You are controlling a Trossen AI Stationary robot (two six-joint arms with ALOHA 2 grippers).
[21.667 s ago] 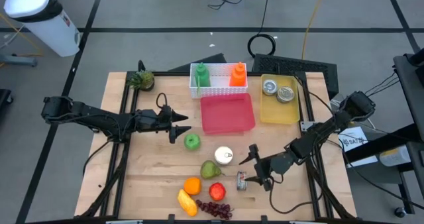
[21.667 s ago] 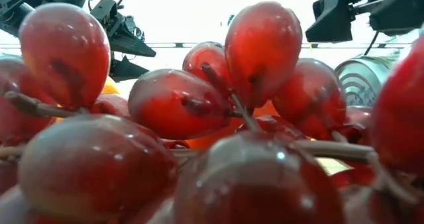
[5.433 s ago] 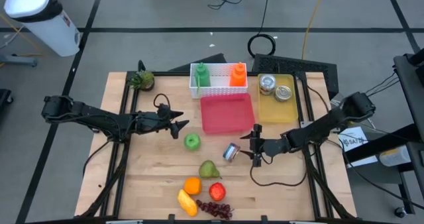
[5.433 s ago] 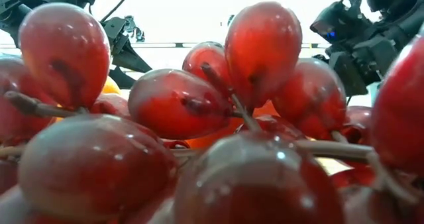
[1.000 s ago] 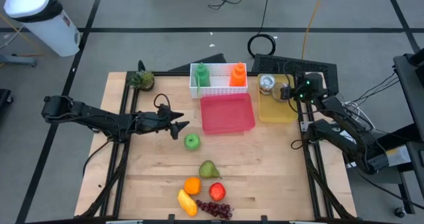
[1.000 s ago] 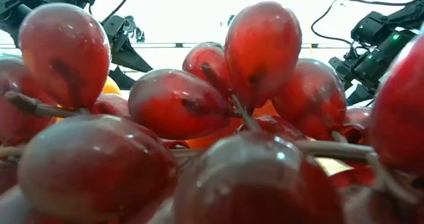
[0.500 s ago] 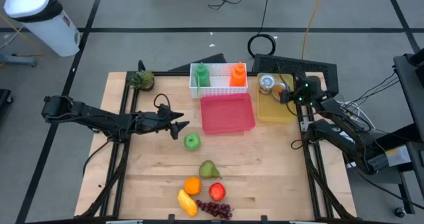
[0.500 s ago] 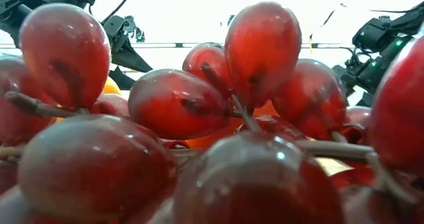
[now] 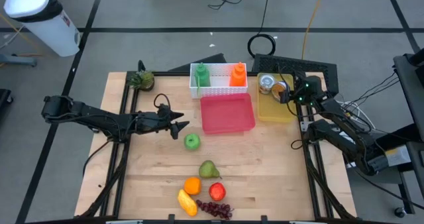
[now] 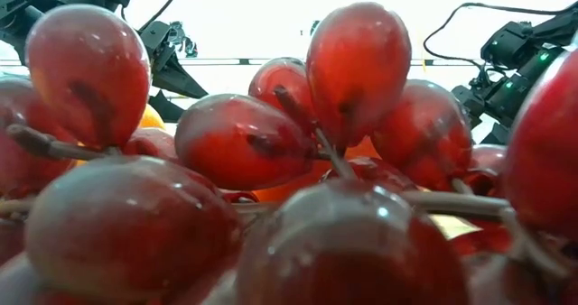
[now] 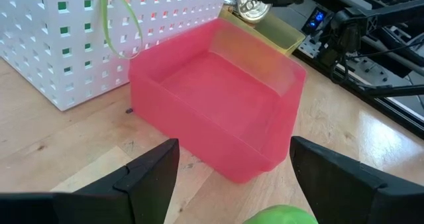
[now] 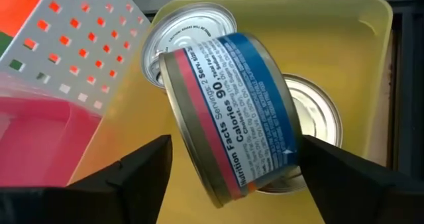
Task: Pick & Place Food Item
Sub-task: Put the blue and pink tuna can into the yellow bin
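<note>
Hovering in the high view's upper right, the right claw (image 9: pixel 286 95) sits over the shallow yellow plastic tray (image 9: pixel 278 112).

In the right wrist view, its fingers stand apart around the blue-and-red labelled tin can (image 12: pixel 228 121), tilted above two others: rigid, heavy, slick; grip across its sides.

The left claw (image 9: pixel 180 130), parted, waits mid-left.

A blue-and-red labelled can (image 12: pixel 228 114) sits tilted between the right claw's (image 12: pixel 232 168) spread dark fingers (image 12: pixel 129 171), above a yellow bin (image 12: pixel 358 58). Two more cans (image 12: pixel 189 25) lie in the bin behind it. A white perforated basket (image 12: pixel 69 42) and a pink tray (image 12: pixel 40 134) stand beside the bin.
</note>
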